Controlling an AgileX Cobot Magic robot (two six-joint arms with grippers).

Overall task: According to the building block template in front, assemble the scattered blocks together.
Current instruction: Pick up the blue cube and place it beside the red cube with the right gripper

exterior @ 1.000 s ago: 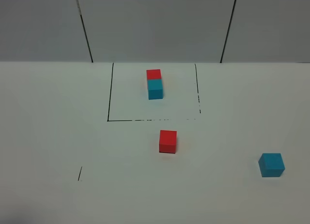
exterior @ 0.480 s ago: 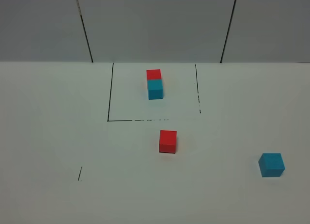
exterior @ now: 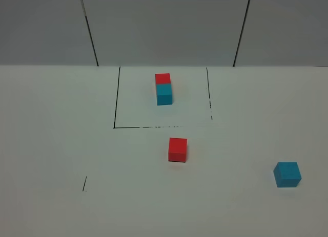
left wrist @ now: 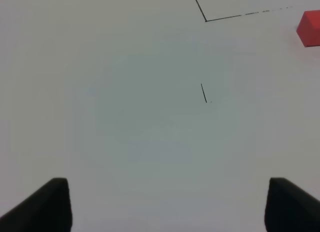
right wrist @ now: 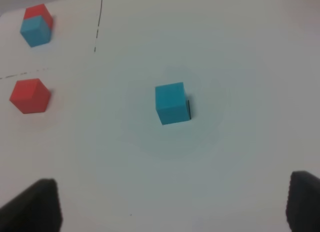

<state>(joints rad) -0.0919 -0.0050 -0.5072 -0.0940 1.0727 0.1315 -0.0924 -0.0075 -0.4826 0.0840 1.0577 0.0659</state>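
Both my left jaws and right jaws stand wide open, holding nothing. Nearest, on the right of the surface, sits the cyan cube. The red cube is further in, well apart. Farthest is the template. If I pinch crooked, a cube may spin away or join the wrong way.

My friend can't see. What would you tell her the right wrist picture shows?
A cyan-blue cube sits alone on a white table, ahead of the right gripper, whose dark fingers stand wide open and hold nothing. Farther off are a loose red cube and the joined red-and-cyan template.
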